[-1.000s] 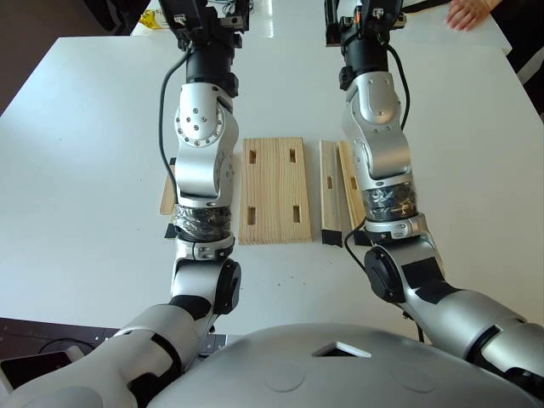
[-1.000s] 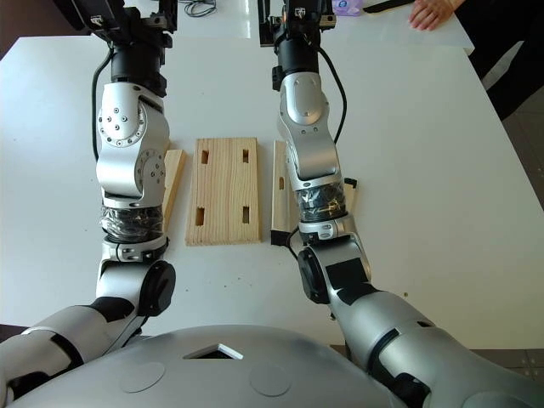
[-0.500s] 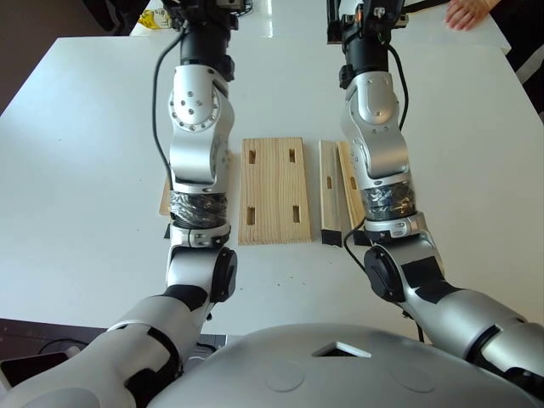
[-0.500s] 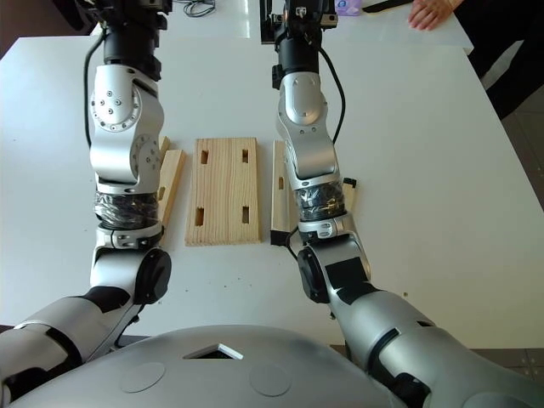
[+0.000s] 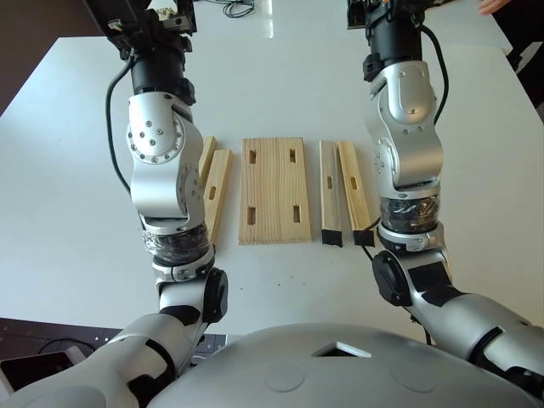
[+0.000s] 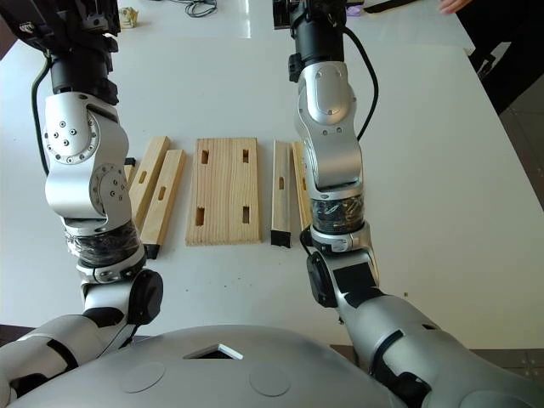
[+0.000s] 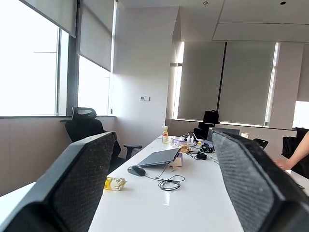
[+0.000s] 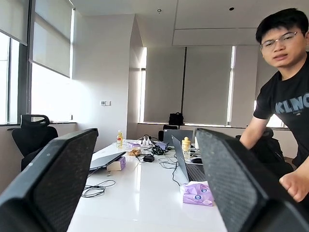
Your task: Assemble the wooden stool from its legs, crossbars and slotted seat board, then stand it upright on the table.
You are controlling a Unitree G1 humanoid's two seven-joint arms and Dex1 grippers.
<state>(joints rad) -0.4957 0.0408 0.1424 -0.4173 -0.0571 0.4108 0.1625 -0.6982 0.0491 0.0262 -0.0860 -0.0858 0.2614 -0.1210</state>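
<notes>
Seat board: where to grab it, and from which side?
Probably its long edges, midway between the slot pairs, from straight above: the seat board lies flat on the table, and the leg on its left and the bar on its right leave only narrow gaps.

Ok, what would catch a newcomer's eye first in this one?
The slotted seat board lies flat in the middle of the white table, with a left pair of bars and a right pair of bars beside it, nothing joined yet. Both arms stretch out over the table either side of the parts, the left gripper and the right gripper open and empty.
</notes>
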